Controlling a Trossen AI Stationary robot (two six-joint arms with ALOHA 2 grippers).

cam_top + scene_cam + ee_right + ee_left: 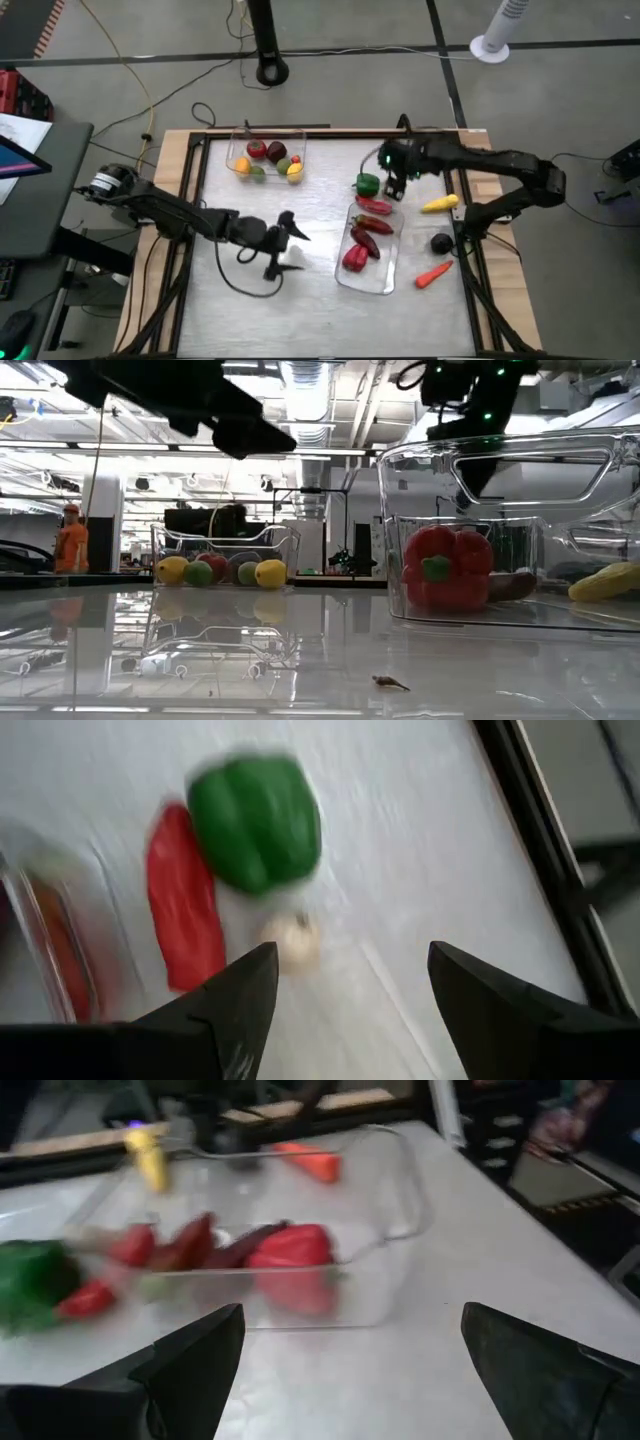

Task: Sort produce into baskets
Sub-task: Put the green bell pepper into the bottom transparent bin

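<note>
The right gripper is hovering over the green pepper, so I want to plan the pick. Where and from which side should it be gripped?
From above, fingers closing across the green pepper's bulging body. Keep the right gripper off the red chili lying along one side.

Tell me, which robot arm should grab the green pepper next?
Probably the right arm. Its open, empty claw hovers right beside the green pepper, which lies on the table at the end of the vegetable tray. The left claw, also open, sits farther away at the table's middle.
</note>
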